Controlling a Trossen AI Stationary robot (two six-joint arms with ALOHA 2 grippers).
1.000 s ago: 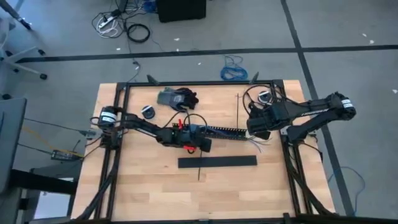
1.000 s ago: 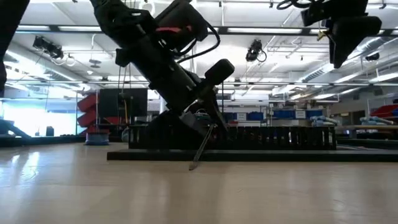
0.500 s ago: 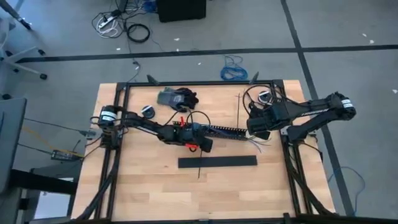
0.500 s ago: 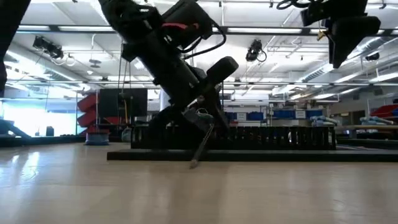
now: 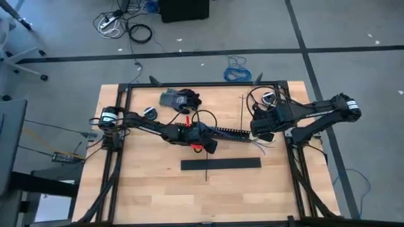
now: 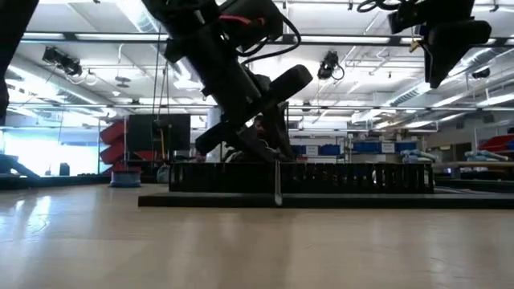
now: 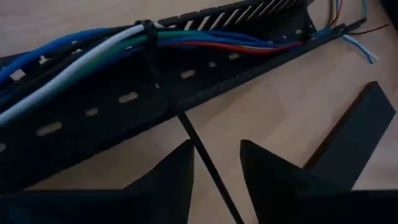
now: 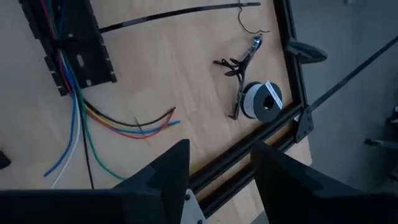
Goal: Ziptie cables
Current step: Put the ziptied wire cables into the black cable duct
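Note:
The cables (image 7: 93, 50), blue, white, green and red wires, lie along a black slotted duct (image 7: 124, 99), and their ends (image 8: 93, 130) fan out past it. One ziptie is looped around them (image 7: 147, 31). Its tail (image 7: 199, 143) runs out between the fingers of my open left gripper (image 7: 216, 149), at the table's middle (image 5: 213, 148). A second ziptie (image 8: 180, 12) lies flat on the wood. My right gripper (image 8: 221, 149) hangs open above the fanned wire ends at the right (image 5: 261, 134). My left gripper has the looped ziptie's tail (image 7: 205, 155) passing between its open fingers. The fingers come slanting down from the table's left. I cannot tell whether either finger touches the tail. In the low view the tail (image 6: 278, 185) stands upright with its tip in front of the black bar, just above the table.
A wide flat black bar (image 5: 221, 164) lies just nearer than the duct (image 5: 230, 132). Dark gloves (image 5: 180, 99) and a small roll (image 5: 150, 112) sit at the far left. A white spool (image 8: 261, 99) and a small tool (image 8: 239, 65) lie by the frame at the far right.
My left gripper has gone a little toward the table's right and far edges and has risen. The ziptie's tail, slanting a second ago in the low view, now stands upright, and its free end has shifted toward the right.

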